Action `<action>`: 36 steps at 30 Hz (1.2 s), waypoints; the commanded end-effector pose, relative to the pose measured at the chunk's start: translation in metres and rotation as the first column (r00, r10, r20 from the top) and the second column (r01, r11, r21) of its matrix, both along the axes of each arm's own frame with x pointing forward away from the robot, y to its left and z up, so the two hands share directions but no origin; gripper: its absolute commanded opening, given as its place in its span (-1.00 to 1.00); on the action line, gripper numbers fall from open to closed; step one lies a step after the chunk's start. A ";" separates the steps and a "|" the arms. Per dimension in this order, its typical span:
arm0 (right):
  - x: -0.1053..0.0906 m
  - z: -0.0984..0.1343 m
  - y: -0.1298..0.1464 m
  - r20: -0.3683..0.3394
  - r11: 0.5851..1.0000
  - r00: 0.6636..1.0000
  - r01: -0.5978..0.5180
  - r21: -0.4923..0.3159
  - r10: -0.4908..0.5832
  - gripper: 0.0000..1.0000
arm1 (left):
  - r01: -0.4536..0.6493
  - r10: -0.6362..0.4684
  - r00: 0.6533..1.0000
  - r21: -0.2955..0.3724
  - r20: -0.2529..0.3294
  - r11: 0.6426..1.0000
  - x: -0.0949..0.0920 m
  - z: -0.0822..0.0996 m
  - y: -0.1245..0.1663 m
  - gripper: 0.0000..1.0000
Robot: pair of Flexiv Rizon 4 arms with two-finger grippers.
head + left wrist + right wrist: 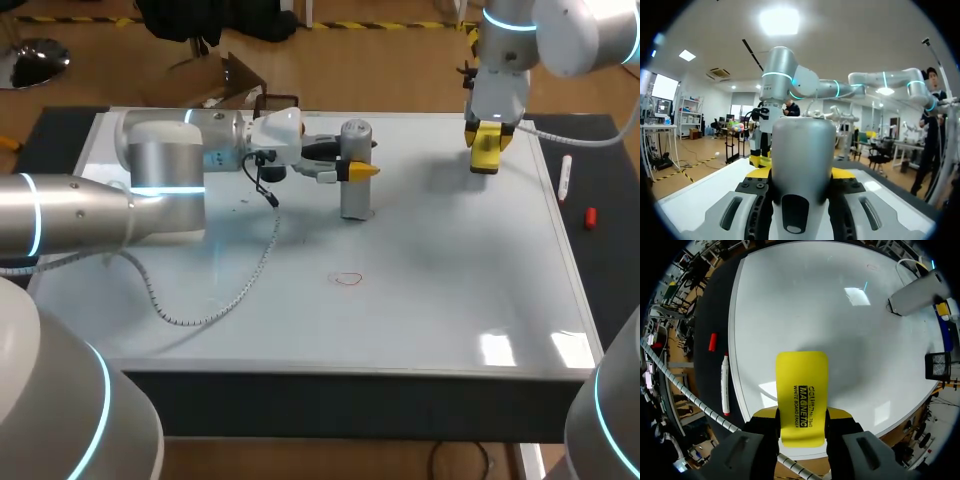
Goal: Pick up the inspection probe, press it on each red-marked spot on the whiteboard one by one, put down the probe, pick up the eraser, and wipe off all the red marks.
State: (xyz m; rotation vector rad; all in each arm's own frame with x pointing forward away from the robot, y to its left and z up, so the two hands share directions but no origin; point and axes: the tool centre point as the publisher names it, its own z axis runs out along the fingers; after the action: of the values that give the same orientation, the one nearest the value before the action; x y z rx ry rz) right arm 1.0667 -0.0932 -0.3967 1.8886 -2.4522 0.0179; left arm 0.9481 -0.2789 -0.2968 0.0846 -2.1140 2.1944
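Two red marks are all I can find on the whiteboard (450, 270), a small loop near the middle, on the robot's side of the probe (356, 200), and one at the probe's foot, mostly hidden by it. The left jaws are clenched on the probe from both sides about halfway up. They hold it upright with its foot at or just above the whiteboard (the head view does not settle whether it touches). The right jaws grasp the yellow eraser (801, 390), which hangs over the far right part of the whiteboard, well apart from both probe and marks.

I judge the step in hand to be pressing the probe on the mark at its foot. To do it well, keep the probe where it stands, over the mark. Then come down straight, keeping the body vertical so the foot lands squarely and not on an edge. The cable (240, 290) from the left wrist lies in a curve beside the loop, so watch that it does not sweep over the ink and smear it. The right arm (500, 90) had best hold the eraser out of the path. A marker (565, 178) and a red cap (590, 217) lie on the dark worktop (610, 260) right of the whiteboard and play no part.
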 end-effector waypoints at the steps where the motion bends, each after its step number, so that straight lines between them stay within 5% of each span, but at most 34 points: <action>1: 0.000 0.001 -0.001 0.000 1.000 1.000 -0.002 -0.002 0.002 -1.00 | -0.022 0.022 1.000 -0.018 0.000 1.000 -0.001 0.002 0.004 -1.00; 12: 0.000 0.001 -0.001 0.000 1.000 1.000 -0.002 -0.002 0.002 -1.00 | -0.062 0.065 0.997 -0.058 0.047 0.996 -0.001 0.055 0.024 -1.00; 21: 0.000 0.001 -0.001 0.000 1.000 1.000 -0.002 -0.002 0.002 -1.00 | -0.124 0.130 0.990 -0.097 0.058 0.988 0.009 0.083 0.074 -1.00; 36: 0.000 0.001 -0.001 0.000 1.000 1.000 -0.002 -0.002 0.002 -1.00 | -0.311 0.312 0.944 -0.029 0.111 0.950 0.041 0.081 0.192 -1.00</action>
State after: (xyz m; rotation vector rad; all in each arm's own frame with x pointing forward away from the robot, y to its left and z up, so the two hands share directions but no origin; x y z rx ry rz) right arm 1.0666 -0.0931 -0.3968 1.8888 -2.4521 0.0179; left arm 0.9994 -0.1116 -0.2206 0.2876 -2.2615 2.4278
